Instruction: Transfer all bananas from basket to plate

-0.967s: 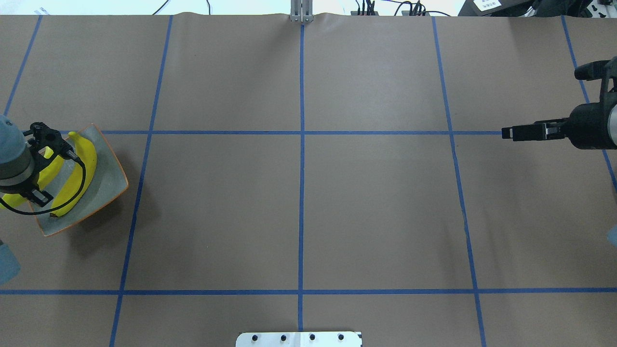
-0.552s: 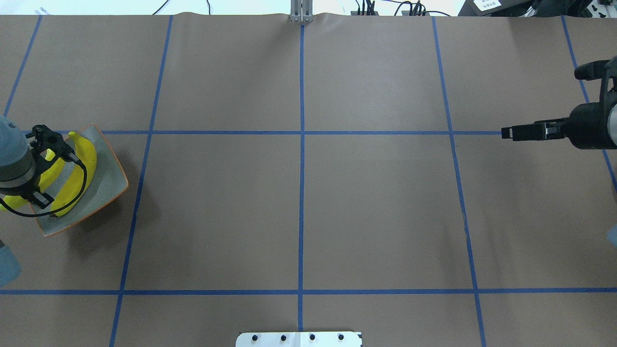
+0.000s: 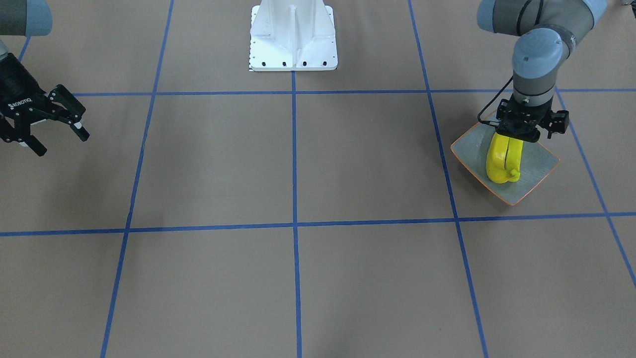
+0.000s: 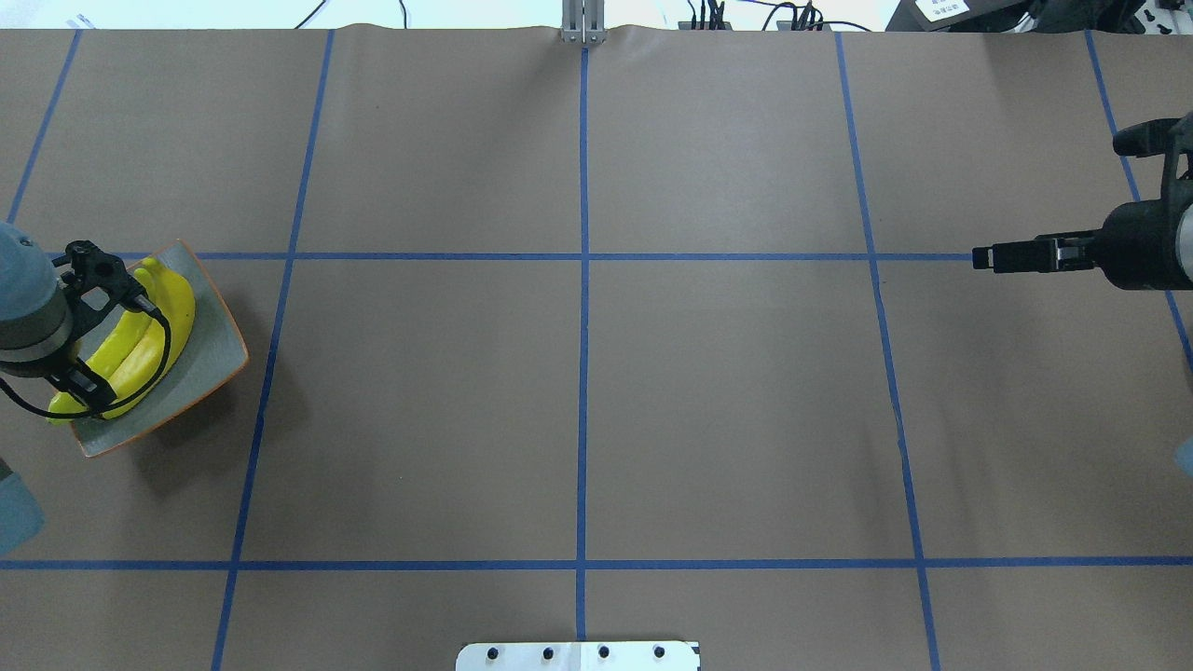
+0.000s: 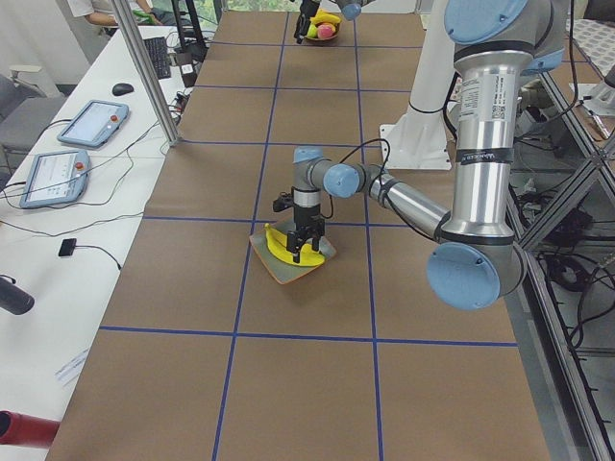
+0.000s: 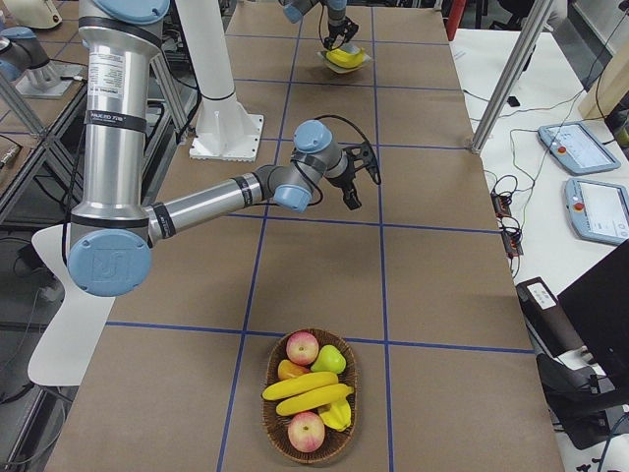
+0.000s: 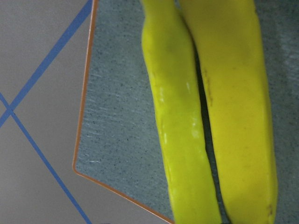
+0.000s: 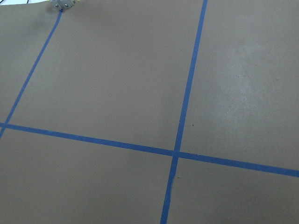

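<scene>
Brown paper-covered tabletop [image 4: 727,410] gridded with blue tape lines [image 4: 583,373], orange-rimmed grey-green plate [image 4: 212,347] near its left end, wicker basket [image 6: 285,447] of fruit near its right end, white robot base [image 3: 293,37] at the robot-side edge

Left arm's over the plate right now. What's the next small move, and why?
Probably lift the left gripper straight up, clear of the plate. Its jaws look spread, and two bananas already lie side by side on the dish beneath it, so the drop seems done. Meanwhile two other bananas sit in the basket at the far end.
</scene>
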`<move>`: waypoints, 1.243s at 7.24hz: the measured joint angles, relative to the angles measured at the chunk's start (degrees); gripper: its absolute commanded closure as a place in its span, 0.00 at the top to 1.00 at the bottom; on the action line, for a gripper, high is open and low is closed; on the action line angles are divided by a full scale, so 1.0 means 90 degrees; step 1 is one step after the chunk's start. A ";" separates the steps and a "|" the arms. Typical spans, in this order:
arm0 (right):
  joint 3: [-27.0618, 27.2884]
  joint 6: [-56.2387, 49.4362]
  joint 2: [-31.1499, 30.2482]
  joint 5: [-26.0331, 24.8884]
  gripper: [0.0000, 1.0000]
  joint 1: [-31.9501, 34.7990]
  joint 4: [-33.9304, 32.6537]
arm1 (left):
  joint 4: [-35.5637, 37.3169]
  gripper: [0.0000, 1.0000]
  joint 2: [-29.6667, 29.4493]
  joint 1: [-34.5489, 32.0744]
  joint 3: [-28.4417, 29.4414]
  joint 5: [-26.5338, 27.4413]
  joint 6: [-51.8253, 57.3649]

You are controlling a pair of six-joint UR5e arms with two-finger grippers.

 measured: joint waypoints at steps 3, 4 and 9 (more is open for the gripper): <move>-0.0138 0.0284 -0.0080 -0.0022 1.00 0.0019 0.0008 | 0.0018 0.99 -0.0454 -0.0066 -0.0108 -0.0660 -0.0287; -0.0180 0.0303 -0.0189 0.0018 1.00 0.0087 0.0008 | 0.0019 0.99 -0.0703 -0.0080 -0.0142 -0.0910 -0.0664; -0.0680 0.0036 -0.1108 -0.0037 1.00 0.1128 0.0005 | -0.0002 0.99 -0.1058 -0.0052 -0.0161 -0.1276 -0.1279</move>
